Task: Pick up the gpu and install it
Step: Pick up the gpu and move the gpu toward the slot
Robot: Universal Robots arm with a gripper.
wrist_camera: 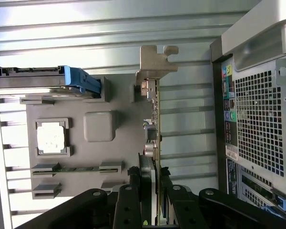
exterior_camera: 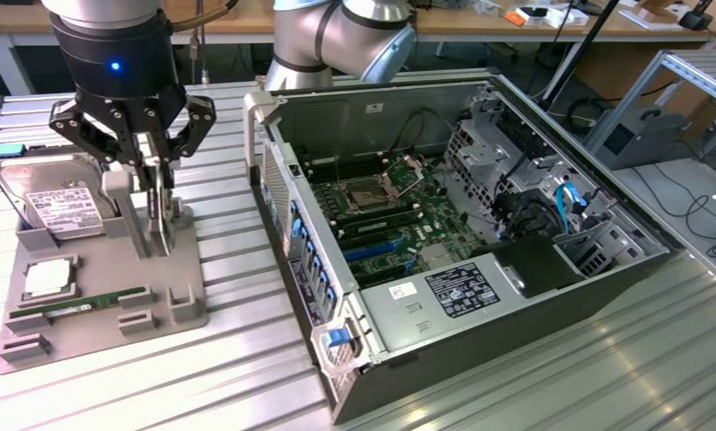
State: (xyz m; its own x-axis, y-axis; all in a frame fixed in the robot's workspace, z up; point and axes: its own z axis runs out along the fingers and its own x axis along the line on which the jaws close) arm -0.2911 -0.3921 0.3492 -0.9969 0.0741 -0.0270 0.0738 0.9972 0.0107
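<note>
Gripper hangs over the grey fixture tray on the tabletop, at the exterior view's left of the open computer case. Fingers are partly closed and pinch both faces of the gpu. The gpu stands on edge at the tray, its silver bracket pointing away from the wrist. Cannot tell whether it has cleared its slot.

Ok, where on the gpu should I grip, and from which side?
Best by its upper long edge, pinched across the two flat faces, coming straight down. The gpu stands on edge in the gray holder, thin edge up, silver bracket at one end, and the gripper sits right over that edge.
</note>
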